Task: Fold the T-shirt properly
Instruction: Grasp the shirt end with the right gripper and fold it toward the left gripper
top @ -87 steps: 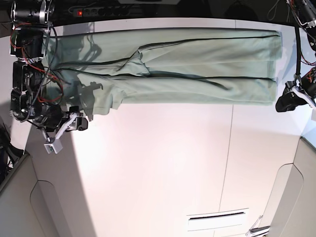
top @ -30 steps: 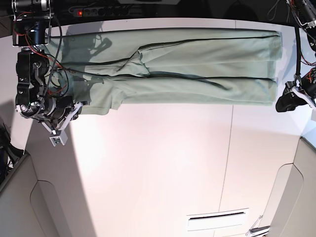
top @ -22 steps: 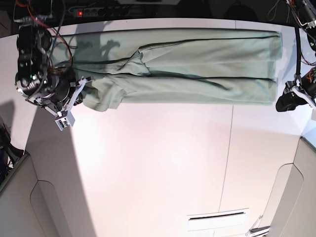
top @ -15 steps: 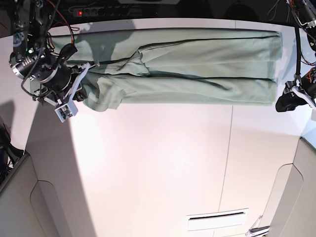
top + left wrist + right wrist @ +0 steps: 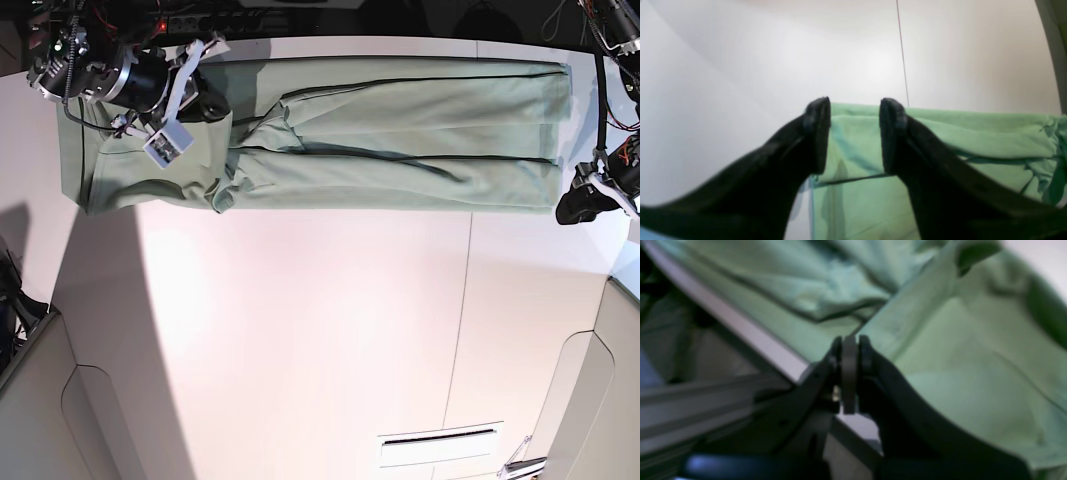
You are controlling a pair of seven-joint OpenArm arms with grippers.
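Observation:
The T-shirt is pale sage green and lies folded lengthwise in a long band along the table's far side. My right gripper is over the shirt's left end. In the right wrist view it is shut, and a raised fold of the shirt runs straight up to the fingertips. My left gripper is at the shirt's right end. In the left wrist view it is open and empty, with the corner of the shirt's hem lying flat beneath it.
The white table has a thin seam running front to back. A black power strip lies behind the far edge. A slot is set in the front. Grey panels flank both front corners.
My right arm has swung from beside the shirt's lower left sleeve up and right onto the shirt's left end. The cloth there now lies differently. The left arm has not moved.

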